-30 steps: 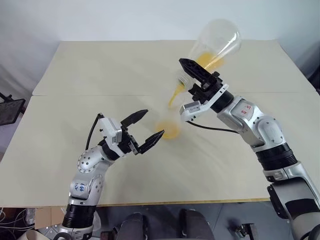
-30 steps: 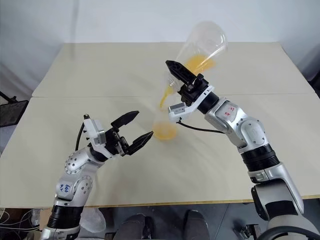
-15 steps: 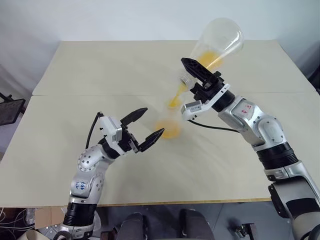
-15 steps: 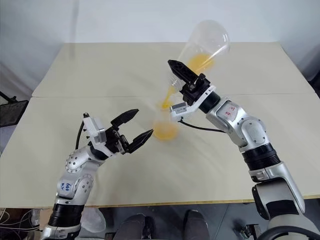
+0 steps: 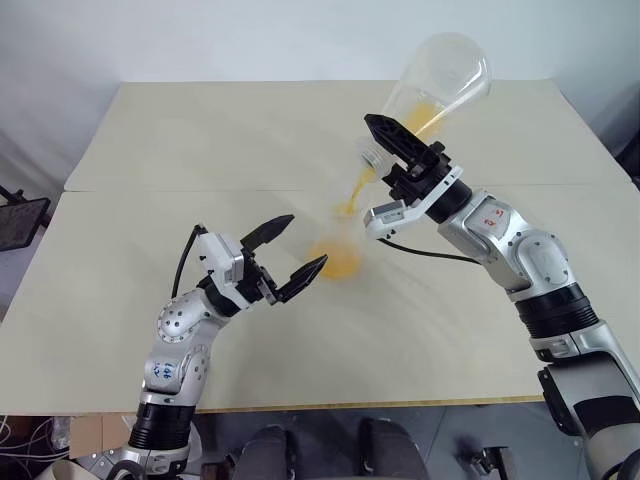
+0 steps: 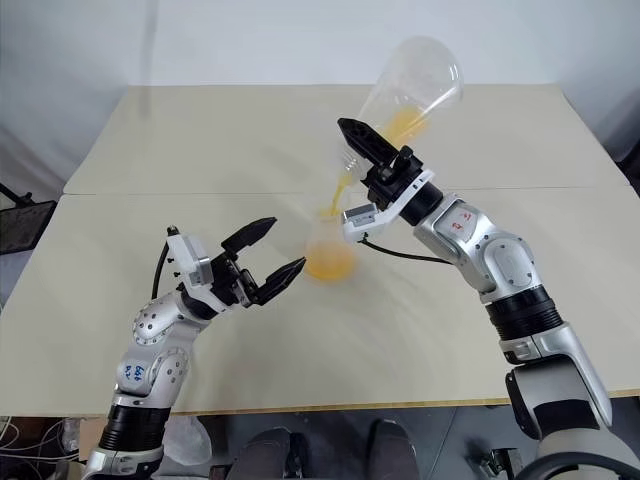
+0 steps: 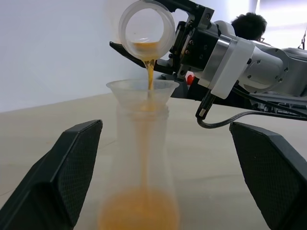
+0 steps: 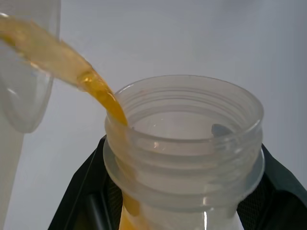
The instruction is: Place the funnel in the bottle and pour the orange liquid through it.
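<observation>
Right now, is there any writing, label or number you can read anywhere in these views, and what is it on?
Red marks on the right forearm: handwritten, too small to read.
Blue marks on the left upper arm: handwritten, too blurred to read.
Flask, bottle, funnel: no text visible.

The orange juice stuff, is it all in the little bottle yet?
Not yet. The funnel already sits in the bottle, and some orange liquid has pooled at its bottom. The right gripper tips the large flask, pouring a thin stream. Some liquid remains in that flask. The left gripper waits open beside the bottle.
</observation>
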